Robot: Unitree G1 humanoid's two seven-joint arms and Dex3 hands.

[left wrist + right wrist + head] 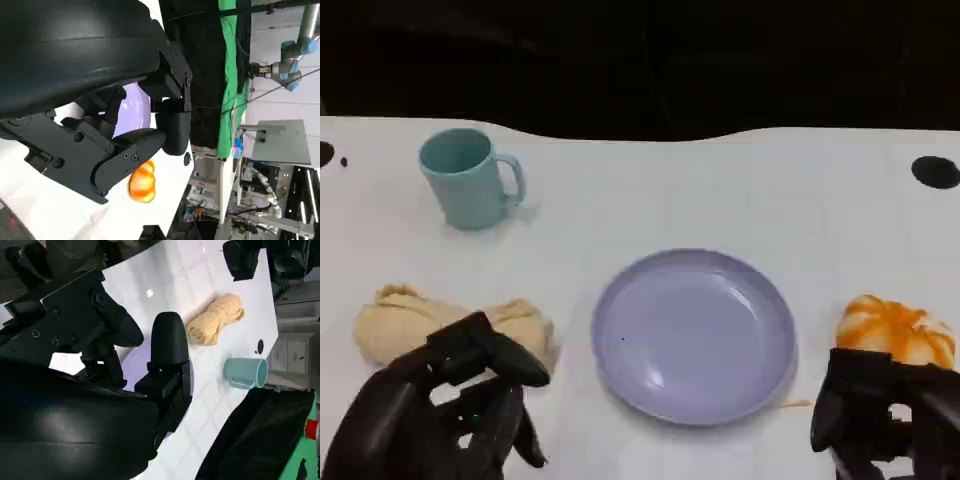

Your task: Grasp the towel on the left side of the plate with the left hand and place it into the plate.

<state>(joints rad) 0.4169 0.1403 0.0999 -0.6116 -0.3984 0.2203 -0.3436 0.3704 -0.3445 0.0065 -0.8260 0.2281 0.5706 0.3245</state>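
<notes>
Beige rolled cloth towel (450, 325) near the surface's left edge looks soft, light; left hand (440, 415) hovers empty, fingers nearly closed — grip mid-roll.

Robot hand: left robot hand (125, 130), black, fingers nearly closed, holding nothing.
Plate: lavender plate (134, 107) glimpsed between the fingers.
Orange thing: an orange-and-white object (142, 184) on the white desk (45, 210).

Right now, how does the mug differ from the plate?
The mug is teal, tall and upright with a handle; the plate is lavender, wide and shallow. The mug stands at the table's far left; the plate lies near the middle, closer to the robot. Both are empty and rest untouched on the white table.
</notes>
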